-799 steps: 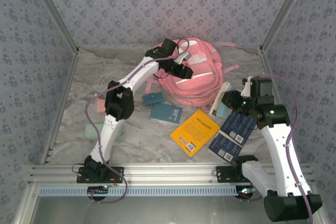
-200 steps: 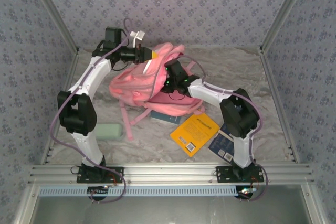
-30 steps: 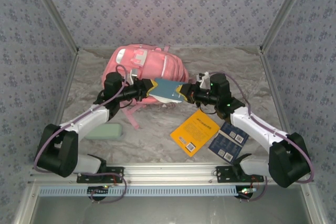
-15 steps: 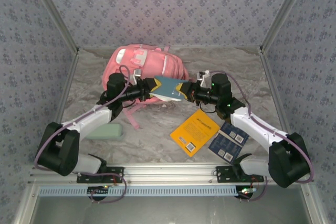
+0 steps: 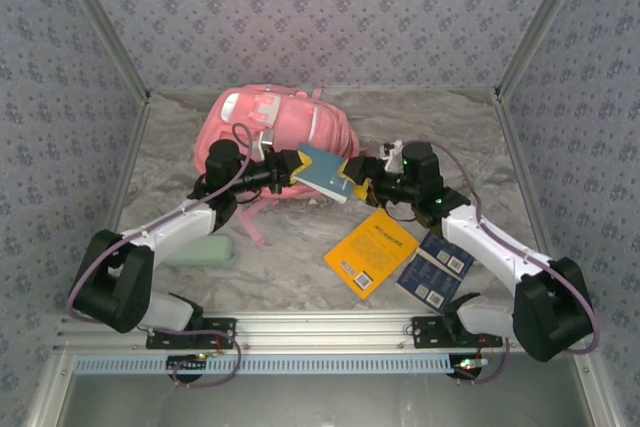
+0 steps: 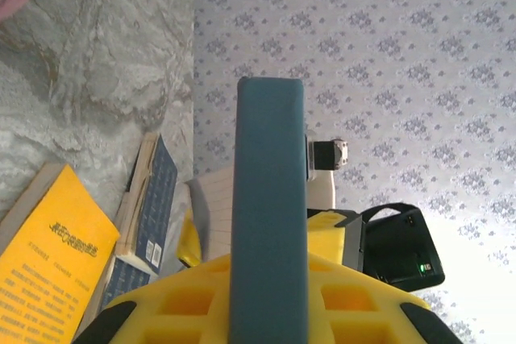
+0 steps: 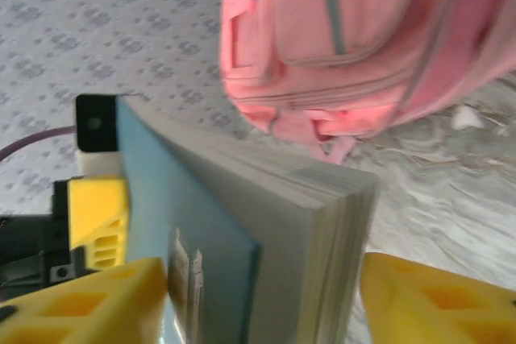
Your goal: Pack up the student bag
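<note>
The student bag (image 5: 270,122) lies flat at the back of the table, pink with white-trimmed zips; in the right wrist view the student bag (image 7: 355,30) is beyond the book. A teal book (image 5: 322,171) hangs in the air in front of it, between both arms. My left gripper (image 5: 295,169) is shut on the book's left end, and the teal spine (image 6: 268,199) stands upright between its yellow pads. My right gripper (image 5: 352,182) is open around the book's right end; a gap shows between the page edges (image 7: 322,231) and the right pad (image 7: 435,296).
A yellow book (image 5: 370,251) and two navy booklets (image 5: 435,269) lie on the marble table at front right. A pale green case (image 5: 200,250) lies at front left beside the left arm. Patterned walls close in the back and both sides.
My right gripper has opened off the teal book's right end. The left gripper keeps its grip, and the book has tilted and shifted slightly to the right.
</note>
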You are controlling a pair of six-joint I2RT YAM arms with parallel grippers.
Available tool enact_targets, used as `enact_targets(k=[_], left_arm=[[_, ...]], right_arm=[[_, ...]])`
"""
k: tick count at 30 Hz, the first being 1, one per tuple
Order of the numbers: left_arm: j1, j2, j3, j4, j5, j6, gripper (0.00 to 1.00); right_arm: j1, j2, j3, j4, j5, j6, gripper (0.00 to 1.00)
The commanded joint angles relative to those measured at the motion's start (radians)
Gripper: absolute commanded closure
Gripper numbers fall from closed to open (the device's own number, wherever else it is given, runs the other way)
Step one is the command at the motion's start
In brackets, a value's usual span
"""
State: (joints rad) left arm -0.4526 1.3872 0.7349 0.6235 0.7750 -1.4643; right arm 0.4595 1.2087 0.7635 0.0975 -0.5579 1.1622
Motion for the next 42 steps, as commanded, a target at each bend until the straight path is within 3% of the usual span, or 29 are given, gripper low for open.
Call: enact_targets(k=[1, 9, 19, 24, 30, 35, 42], left_arm=[[-0.002, -0.062, 0.039, 0.024, 0.031, 0.001, 1.0], [-0.006, -0.09, 0.055, 0.006, 0.011, -0.012, 1.0], [-0.027, -0.112, 0.075, -0.019, -0.006, -0.017, 1.0], [-0.027, -0.113, 0.084, -0.031, -0.011, -0.011, 1.0], [-0.023, -0.114, 0.078, -0.058, -0.019, 0.013, 1.0], [-0.016, -0.106, 0.072, -0.057, -0.018, 0.018, 1.0], [-0.001, -0.114, 0.06, -0.075, -0.019, 0.035, 1.0]], right_arm=[[-0.02, -0.087, -0.015, -0.147, 0.106, -0.1, 0.22], [-0.014, -0.031, -0.115, 0.305, -0.028, 0.079, 0.13], [0.07, 0.09, -0.121, 0.703, -0.016, 0.241, 0.11], [0.108, 0.16, -0.12, 0.917, -0.005, 0.349, 0.17], [0.106, 0.127, -0.142, 0.857, 0.009, 0.333, 0.45], [0.106, 0.081, -0.151, 0.764, 0.029, 0.287, 0.62], [0.103, 0.051, -0.17, 0.719, 0.042, 0.271, 0.64]])
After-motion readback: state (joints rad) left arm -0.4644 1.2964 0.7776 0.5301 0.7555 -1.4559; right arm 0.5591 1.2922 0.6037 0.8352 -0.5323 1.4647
